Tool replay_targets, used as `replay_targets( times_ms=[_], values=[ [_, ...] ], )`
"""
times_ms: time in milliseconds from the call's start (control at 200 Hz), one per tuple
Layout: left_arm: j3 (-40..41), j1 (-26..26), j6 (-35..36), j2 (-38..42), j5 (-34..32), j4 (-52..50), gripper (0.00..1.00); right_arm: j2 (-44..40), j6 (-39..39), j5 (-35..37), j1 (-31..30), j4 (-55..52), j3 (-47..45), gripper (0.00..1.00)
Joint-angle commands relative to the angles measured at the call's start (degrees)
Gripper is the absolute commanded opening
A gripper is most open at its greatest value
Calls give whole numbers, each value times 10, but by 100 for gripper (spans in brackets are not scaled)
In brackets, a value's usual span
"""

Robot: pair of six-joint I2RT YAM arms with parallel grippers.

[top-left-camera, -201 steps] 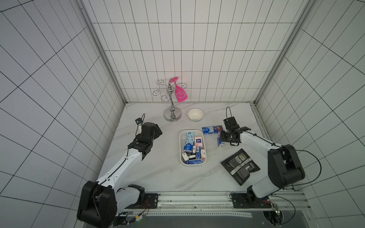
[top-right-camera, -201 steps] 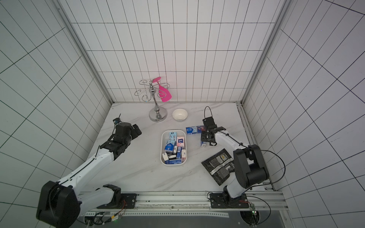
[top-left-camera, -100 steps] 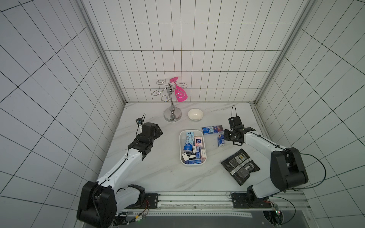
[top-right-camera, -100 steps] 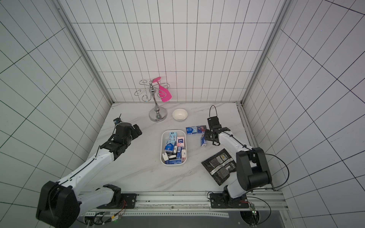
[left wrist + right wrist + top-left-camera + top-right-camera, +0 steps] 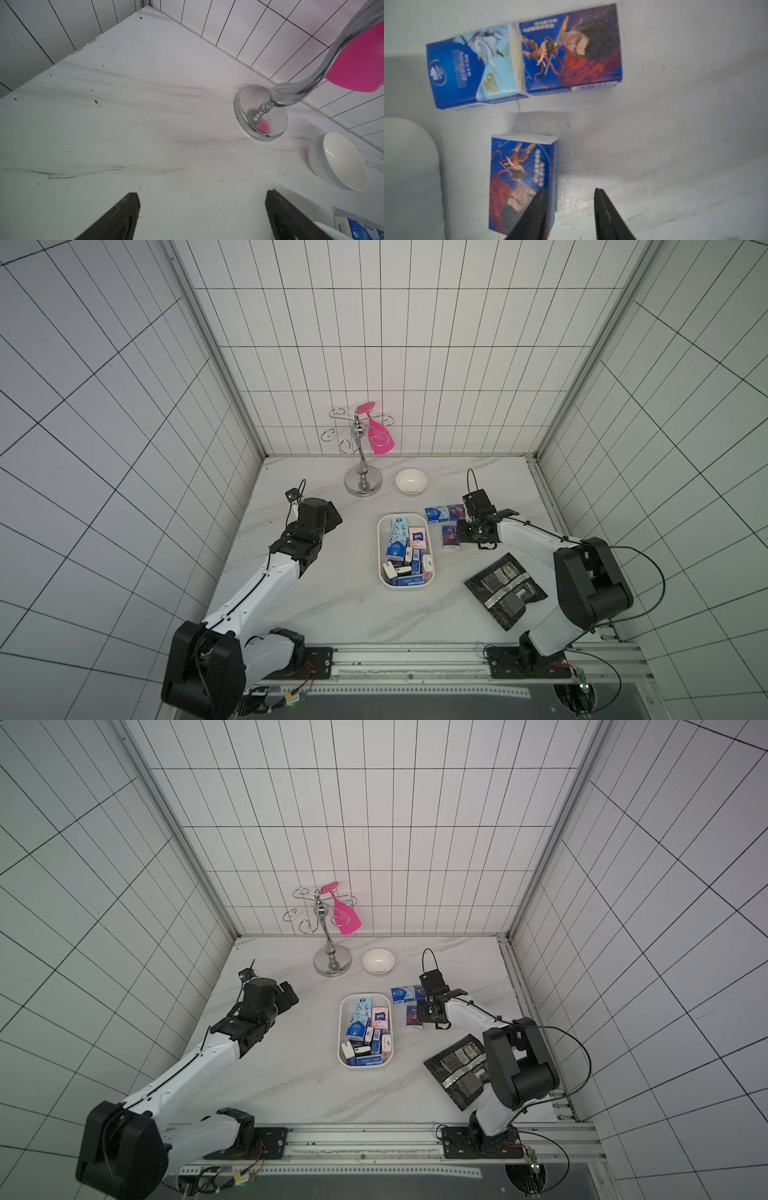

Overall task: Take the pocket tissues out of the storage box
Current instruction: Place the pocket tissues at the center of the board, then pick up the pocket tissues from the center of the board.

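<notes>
The storage box point(image 5: 379, 547) point(image 5: 341, 1027) is a white tray at mid-table, and several pocket tissues point(image 5: 405, 551) point(image 5: 368, 1031) lie in it. Three packets lie on the table to its right. Two sit side by side, a light blue one point(image 5: 473, 66) and a dark one point(image 5: 571, 49) point(image 5: 444, 513). A single dark blue one point(image 5: 523, 176) point(image 5: 450, 536) point(image 5: 413, 1017) lies nearer. My right gripper point(image 5: 569, 190) point(image 5: 460, 531) hovers open at that packet's edge with nothing between its fingers. My left gripper point(image 5: 202, 192) point(image 5: 332, 516) is open over bare table, left of the box.
Black-and-silver foil pouches point(image 5: 505, 591) lie at the front right beside the right arm. A chrome hook stand point(image 5: 362, 472) with a pink spatula point(image 5: 380, 435) and a small white bowl point(image 5: 411, 481) point(image 5: 340, 162) stand at the back. Tiled walls close three sides.
My right wrist has turned and shifted a little beside the single dark blue packet, which has shifted a little toward the box. The left arm has not moved.
</notes>
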State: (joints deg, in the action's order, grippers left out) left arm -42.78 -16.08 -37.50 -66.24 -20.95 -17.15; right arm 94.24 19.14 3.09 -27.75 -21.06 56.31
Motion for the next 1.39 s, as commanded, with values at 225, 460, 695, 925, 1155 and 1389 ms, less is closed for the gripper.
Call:
replay_targets(
  times_ms=[225, 460, 695, 925, 1155, 1389],
  values=[
    [-4, -1, 6, 3, 0, 6, 98, 1, 26, 35, -35, -17, 31, 58],
    [-8, -2, 5, -2, 10, 8, 98, -16, 86, -21, -35, 39, 11, 70],
    [-3, -2, 7, 7, 5, 6, 98, 41, 96, -29, -45, 49, 30, 73],
    [0, -2, 6, 15, 5, 4, 98, 58, 95, -21, -50, 53, 32, 74],
    [3, -2, 5, 18, 6, 4, 98, 82, 87, -11, -65, 45, 41, 71],
    [5, -2, 5, 20, 5, 4, 98, 60, 57, 29, -69, 11, 36, 56]
  ],
)
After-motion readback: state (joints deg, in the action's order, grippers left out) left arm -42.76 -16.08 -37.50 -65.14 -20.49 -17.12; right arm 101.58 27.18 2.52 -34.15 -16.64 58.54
